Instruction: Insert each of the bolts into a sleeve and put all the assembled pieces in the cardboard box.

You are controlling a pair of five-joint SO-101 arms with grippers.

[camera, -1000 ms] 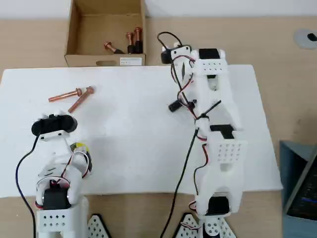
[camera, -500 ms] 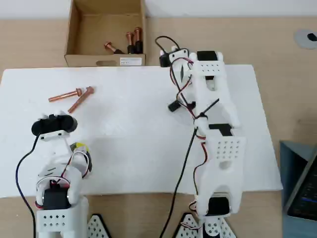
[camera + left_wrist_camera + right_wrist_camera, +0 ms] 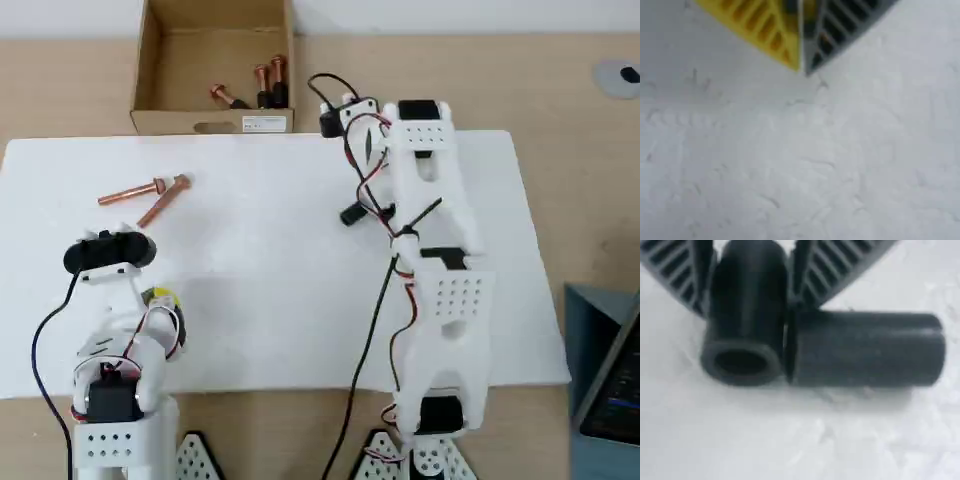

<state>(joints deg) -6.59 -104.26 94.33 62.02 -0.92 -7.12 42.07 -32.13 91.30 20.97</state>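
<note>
Right gripper (image 3: pixel 750 307) is clamped on one sleeve (image 3: pixel 742 340), and a second sleeve (image 3: pixel 865 347) lies touching it. Left gripper (image 3: pixel 802 67) is pinched closed on nothing, just over the mat (image 3: pixel 790 175). My worry is that lifting drags or rolls that neighbour off. Two bolts (image 3: pixel 130 193) sit loose at upper left. The box (image 3: pixel 190 122) at the top holds what looks like three assembled pieces (image 3: pixel 262 85).

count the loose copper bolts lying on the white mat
2. One copper-coloured metal bolt lies on the white mat's far-left part; the second bolt lies angled beside it, heads close. Others may be hidden.
</note>
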